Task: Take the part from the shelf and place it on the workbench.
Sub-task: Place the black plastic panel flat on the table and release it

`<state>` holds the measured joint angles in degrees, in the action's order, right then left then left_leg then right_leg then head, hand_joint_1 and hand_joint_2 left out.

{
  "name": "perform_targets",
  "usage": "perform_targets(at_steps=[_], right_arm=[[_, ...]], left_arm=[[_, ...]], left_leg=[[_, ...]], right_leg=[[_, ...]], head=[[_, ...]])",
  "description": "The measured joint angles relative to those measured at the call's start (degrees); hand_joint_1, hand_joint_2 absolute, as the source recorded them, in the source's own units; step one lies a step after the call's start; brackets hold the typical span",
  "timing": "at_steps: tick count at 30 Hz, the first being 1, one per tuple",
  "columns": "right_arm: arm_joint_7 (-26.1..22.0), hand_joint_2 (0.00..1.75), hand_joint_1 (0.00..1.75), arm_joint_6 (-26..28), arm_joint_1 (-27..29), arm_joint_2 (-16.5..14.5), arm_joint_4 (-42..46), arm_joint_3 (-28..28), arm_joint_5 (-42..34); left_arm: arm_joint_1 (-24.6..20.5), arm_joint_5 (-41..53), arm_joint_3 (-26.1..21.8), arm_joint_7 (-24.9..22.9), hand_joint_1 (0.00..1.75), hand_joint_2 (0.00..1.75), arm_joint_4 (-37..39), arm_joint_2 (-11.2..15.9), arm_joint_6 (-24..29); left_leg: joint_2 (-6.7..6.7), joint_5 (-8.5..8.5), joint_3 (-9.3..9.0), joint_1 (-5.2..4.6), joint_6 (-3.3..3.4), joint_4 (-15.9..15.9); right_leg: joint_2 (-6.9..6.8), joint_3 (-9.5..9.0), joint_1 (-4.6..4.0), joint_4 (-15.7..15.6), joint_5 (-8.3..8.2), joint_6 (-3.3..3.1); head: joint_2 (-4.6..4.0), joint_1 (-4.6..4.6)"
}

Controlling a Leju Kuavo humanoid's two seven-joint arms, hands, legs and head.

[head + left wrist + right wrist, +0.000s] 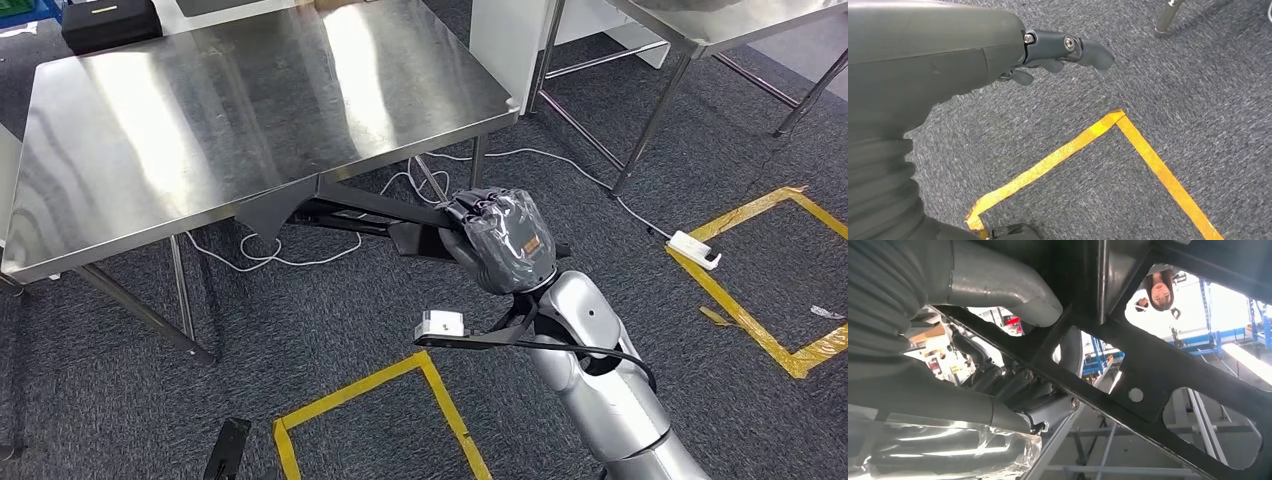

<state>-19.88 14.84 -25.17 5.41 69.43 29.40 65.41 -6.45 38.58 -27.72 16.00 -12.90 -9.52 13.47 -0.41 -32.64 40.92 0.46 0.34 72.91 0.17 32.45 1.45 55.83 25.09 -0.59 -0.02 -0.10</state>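
The right hand [505, 240] is clenched around the black frame-shaped part [345, 208], already off the shelf and carried low beside the steel tabletop [250, 110], its far end just under the near edge, so setting it down is what remains. The right wrist view shows the part's [1148, 385] cut-outs and a person [1160, 287] beyond; the left wrist view shows the left hand [1058, 52] empty, fingers loosely apart, over yellow floor tape [1088, 145].

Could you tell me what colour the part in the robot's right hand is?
Black; the part shows best in the head view.

The workbench [250, 110] does not hide the part's [340, 205] far end.
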Motion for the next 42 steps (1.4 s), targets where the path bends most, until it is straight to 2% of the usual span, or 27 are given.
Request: perform_targets(at_steps=[1, 2, 4, 5, 6, 9, 11, 13, 15, 16, 17, 19, 20, 22, 24, 26, 27, 30, 31, 32, 33, 34, 35, 36, 37, 40, 42], right_arm=[[-0.1, 1.75, 1.66, 0.0, 0.08, -0.01, -0.03, 0.0, -0.07], [-0.16, 1.75, 1.66, 0.0, 0.14, -0.02, -0.06, 0.0, -0.1], [-0.21, 1.75, 1.66, -0.01, 0.16, -0.07, -0.08, 0.0, -0.12], [-0.21, 1.75, 1.66, -0.03, 0.12, -0.13, -0.08, 0.01, -0.13], [-0.21, 1.75, 1.66, -0.06, 0.05, -0.2, -0.09, 0.01, -0.17], [-0.34, 1.75, 1.66, -0.52, -0.12, -0.31, -0.15, -0.02, -0.69], [-0.48, 1.75, 1.66, -0.94, -0.38, -0.32, -0.21, -0.06, -1.23], [-0.56, 1.75, 1.66, -1.28, -0.62, -0.32, -0.31, -0.08, -1.67], [-0.63, 1.75, 1.66, -1.49, -0.55, -0.3, -0.51, -0.06, -1.81], [-0.66, 1.75, 1.66, -1.54, -0.46, -0.26, -0.63, -0.05, -1.81], [-0.68, 1.75, 1.66, -1.55, -0.42, -0.23, -0.73, -0.05, -1.8], [-0.67, 1.75, 1.66, -1.55, -0.46, -0.15, -0.85, -0.07, -1.76], [-0.63, 1.75, 1.66, -1.55, -0.5, -0.08, -0.9, -0.1, -1.73], [-0.53, 1.75, 1.66, -1.57, -0.69, 0.08, -1.03, -0.18, -1.66], [-0.48, 1.75, 1.66, -1.58, -1.0, 0.27, -1.15, -0.46, -1.65], [-0.46, 1.75, 1.66, -1.61, -1.64, 0.48, -1.25, -0.83, -1.7], [-0.45, 1.75, 1.66, -1.65, -2.1, 0.51, -1.29, -0.95, -1.74], [-0.37, 1.75, 1.66, -1.85, -3.24, 0.71, -1.6, -1.37, -1.61], [-0.3, 1.75, 1.66, -1.92, -3.46, 0.79, -1.75, -1.51, -1.47], [-0.21, 1.75, 1.66, -2.02, -3.76, 0.86, -1.87, -1.66, -1.35], [-0.12, 1.75, 1.66, -2.16, -4.21, 0.9, -1.96, -1.8, -1.26], [-0.02, 1.75, 1.66, -2.33, -4.85, 0.92, -1.99, -1.95, -1.23], [0.16, 1.75, 1.66, -2.62, -5.74, 0.93, -2.0, -2.12, -1.22], [0.35, 1.75, 1.66, -3.02, -6.88, 0.95, -2.01, -2.27, -1.12], [0.56, 1.75, 1.66, -3.44, -8.07, 0.98, -2.02, -2.42, -0.96], [0.83, 1.75, 1.66, -4.26, -10.66, 1.11, -2.05, -2.75, -0.59], [0.83, 1.75, 1.66, -4.37, -11.59, 1.2, -2.09, -2.88, -0.59]], left_arm=[[0.06, 0.02, -0.01, -0.01, 0.0, 1.75, 0.01, 0.0, 0.01], [0.09, 0.02, -0.01, -0.01, 0.0, 1.75, 0.01, 0.01, 0.01], [0.11, 0.02, -0.02, -0.01, 0.0, 1.75, 0.01, 0.02, 0.01], [0.1, 0.02, -0.01, -0.01, 0.0, 1.75, 0.02, 0.02, 0.01], [0.07, 0.02, -0.01, -0.02, 0.0, 1.75, 0.02, 0.03, 0.02], [0.12, 0.0, -0.01, -0.05, 0.0, 1.75, 0.04, -0.03, 0.06], [0.1, -0.01, -0.02, -0.03, 0.0, 1.75, 0.05, -0.1, 0.09], [-0.04, -0.01, -0.05, -0.01, 0.0, 1.75, 0.05, -0.08, 0.13], [-0.02, -0.01, -0.07, -0.01, 0.0, 1.75, 0.06, -0.07, 0.17], [0.07, -0.01, -0.07, -0.01, 0.0, 1.75, 0.07, -0.09, 0.19], [0.17, -0.01, -0.07, -0.01, 0.0, 1.75, 0.07, -0.13, 0.19], [0.3, -0.01, -0.1, -0.01, 0.0, 1.75, 0.07, -0.16, 0.19], [0.32, -0.01, -0.11, -0.01, 0.0, 1.75, 0.13, -0.2, 0.19], [0.36, 0.0, -0.13, -0.01, 0.0, 1.75, 0.27, -0.24, 0.17], [0.4, 0.01, -0.14, -0.01, 0.0, 1.75, 0.36, -0.12, 0.14], [0.34, 0.11, -0.13, 0.02, 0.0, 1.75, 0.38, -0.03, 0.16], [0.25, 0.17, -0.11, 0.02, 0.0, 1.75, 0.38, 0.04, 0.2], [0.24, 0.38, -0.1, -0.03, 0.0, 1.75, 0.4, 0.04, 0.23], [0.32, 0.44, -0.1, -0.06, 0.0, 1.75, 0.4, 0.05, 0.23], [0.38, 0.5, -0.1, -0.1, 0.0, 1.75, 0.4, 0.07, 0.23], [0.41, 0.57, -0.1, -0.12, 0.0, 1.75, 0.4, 0.1, 0.23], [0.42, 0.66, -0.1, -0.13, 0.0, 1.75, 0.4, 0.14, 0.23], [0.42, 0.74, -0.1, -0.14, 0.0, 1.75, 0.44, 0.16, 0.23], [0.38, 0.81, -0.09, -0.13, 0.0, 1.75, 0.48, 0.19, 0.23], [0.37, 0.86, -0.08, -0.13, 0.0, 1.75, 0.51, 0.19, 0.24], [0.4, 0.88, -0.08, -0.12, 0.0, 1.75, 0.55, 0.15, 0.25], [0.34, 0.88, -0.14, -0.09, 0.0, 1.75, 0.54, 0.16, 0.26]], left_leg=[[0.05, 0.36, 1.2, 0.17, -0.15, 0.68], [0.12, 2.11, 1.22, 0.28, -0.18, -0.93], [0.26, 7.8, -1.27, 0.34, 0.1, -8.69], [0.36, 9.43, -2.61, 0.21, 0.37, -12.23], [0.36, 10.17, -3.69, 0.0, 0.78, -14.59], [0.26, 9.47, -5.23, -0.48, 2.15, -16.32], [0.24, 9.28, -6.42, -0.39, 2.98, -16.69], [0.14, 8.78, -7.23, -0.42, 3.63, -16.8], [-0.06, 8.16, -7.66, -0.64, 3.93, -16.77], [-0.19, 7.82, -7.96, -0.77, 3.96, -16.76], [-0.32, 7.44, -8.41, -0.92, 3.95, -16.76], [-0.49, 6.56, -9.53, -1.18, 3.83, -16.79], [-0.53, 6.09, -10.06, -1.32, 3.68, -16.74], [-0.6, 5.41, -10.45, -1.44, 3.17, -16.67], [-0.69, 5.11, -10.52, -1.53, 2.69, -16.34], [-0.6, 4.67, -9.64, -1.54, 2.17, -14.38], [-0.41, 3.9, -8.27, -1.39, 1.81, -12.08], [0.22, -0.01, -1.84, -0.63, 0.86, -2.43], [0.27, -0.26, -0.34, -0.51, 0.72, -0.87], [0.26, 0.82, 0.22, -0.43, 0.63, -1.25], [0.26, 3.16, -0.24, -0.37, 0.61, -3.64], [0.28, 6.14, -1.47, -0.29, 0.63, -7.49], [0.3, 8.2, -2.75, -0.3, 0.66, -10.98], [0.33, 9.33, -3.86, -0.42, 0.91, -13.78], [0.34, 9.62, -4.53, -0.57, 1.28, -15.38], [0.29, 9.15, -5.52, -0.88, 2.74, -16.26], [0.16, 8.93, -6.5, -0.88, 3.59, -16.42]], right_leg=[[0.08, -0.41, 0.0, 0.01, 0.39, 0.09], [0.16, -0.98, 0.01, 0.0, 0.82, 0.22], [0.25, -2.33, 0.04, -0.05, 1.81, 0.6], [0.27, -2.88, -0.03, -0.08, 2.26, 0.87], [0.29, -3.18, -0.13, -0.15, 2.65, 1.21], [0.3, -3.65, -0.67, 0.38, 2.95, 2.42], [0.27, -2.89, -0.9, 2.91, 3.71, 2.67], [0.24, 0.81, -0.84, 9.41, 5.85, 2.56], [0.24, 5.96, -0.82, 16.26, 7.98, 2.54], [0.24, 7.57, -0.85, 17.45, 8.09, 2.62], [0.24, 8.11, -0.89, 16.43, 7.05, 2.86], [0.16, 6.33, -1.08, 8.92, 2.11, 3.37], [0.08, 5.29, -1.27, 4.92, -0.2, 3.18], [-0.04, 3.87, -1.76, 0.66, -2.48, 2.08], [-0.04, 3.22, -1.48, 0.16, -2.56, 0.9], [-0.02, 2.49, -0.61, -0.24, -2.54, 0.71], [0.04, 2.13, -0.21, -0.33, -2.37, 0.73], [0.21, 1.48, -0.13, -0.31, -1.54, 0.68], [0.27, 1.1, -0.14, -0.29, -1.18, 0.67], [0.3, 0.58, -0.15, -0.27, -0.78, 0.7], [0.32, -0.07, -0.14, -0.26, -0.33, 0.78], [0.33, -0.73, -0.13, -0.26, 0.15, 0.92], [0.33, -1.31, -0.18, -0.3, 0.55, 1.1], [0.36, -1.63, -0.25, -0.35, 0.88, 1.35], [0.4, -1.8, -0.38, -0.41, 1.11, 1.64], [0.46, -2.01, -0.94, 0.08, 1.51, 2.57], [0.35, -0.51, -0.98, 3.41, 2.43, 2.75]], head=[[0.0, -0.01], [0.0, -0.02], [0.0, -0.04], [0.0, -0.03], [0.0, -0.06], [0.01, -0.09], [0.02, -0.04], [0.01, 0.02], [0.0, 0.13], [0.0, 0.17], [0.0, 0.22], [0.0, 0.24], [0.0, 0.17], [0.01, 0.08], [0.01, 0.08], [0.01, -0.04], [0.01, -0.19], [0.0, -0.63], [0.0, -0.65], [0.0, -0.64], [0.0, -0.64], [0.0, -0.64], [0.0, -0.61], [0.01, -0.62], [0.01, -0.62], [0.0, -0.65], [0.0, -0.58]])
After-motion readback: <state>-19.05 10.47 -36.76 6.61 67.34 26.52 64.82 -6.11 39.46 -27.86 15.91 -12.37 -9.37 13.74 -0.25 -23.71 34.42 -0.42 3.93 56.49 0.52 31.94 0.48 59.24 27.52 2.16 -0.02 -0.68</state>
